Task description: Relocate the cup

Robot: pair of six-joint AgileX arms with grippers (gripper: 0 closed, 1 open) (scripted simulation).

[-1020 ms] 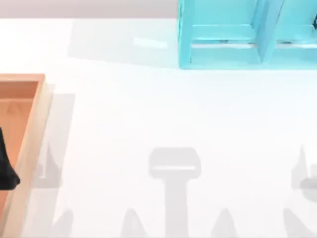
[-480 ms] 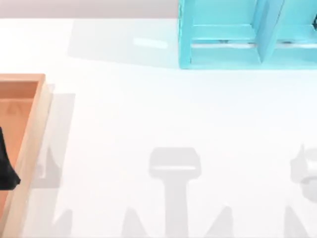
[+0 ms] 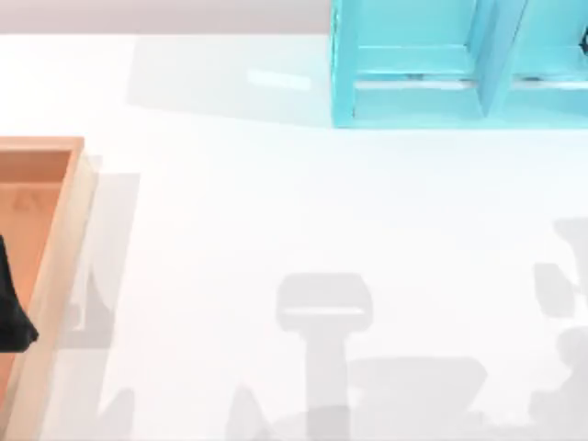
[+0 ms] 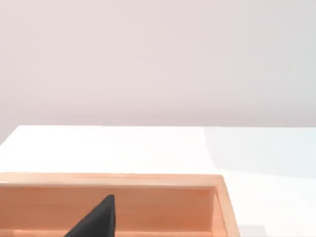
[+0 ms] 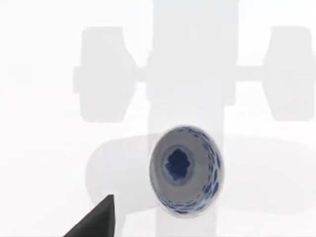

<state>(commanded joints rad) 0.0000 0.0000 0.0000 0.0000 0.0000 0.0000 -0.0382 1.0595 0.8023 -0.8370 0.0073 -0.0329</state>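
Observation:
The cup is white with blue patterning and stands upright on the white table, seen from straight above in the right wrist view. My right arm hovers over it, and one dark fingertip shows beside the cup, apart from it. My left arm is parked over the wooden tray at the table's left edge, where a dark part of it shows. Its dark fingertip hangs above the tray's inside.
A cyan shelf unit stands at the back right of the table. The wooden tray has raised walls. Broad grey shadows of the arms lie across the near half of the white tabletop.
The shadows at the table's right edge have moved farther back, and a wide new shadow has spread along the near middle-right. The left arm and the tray have stayed put.

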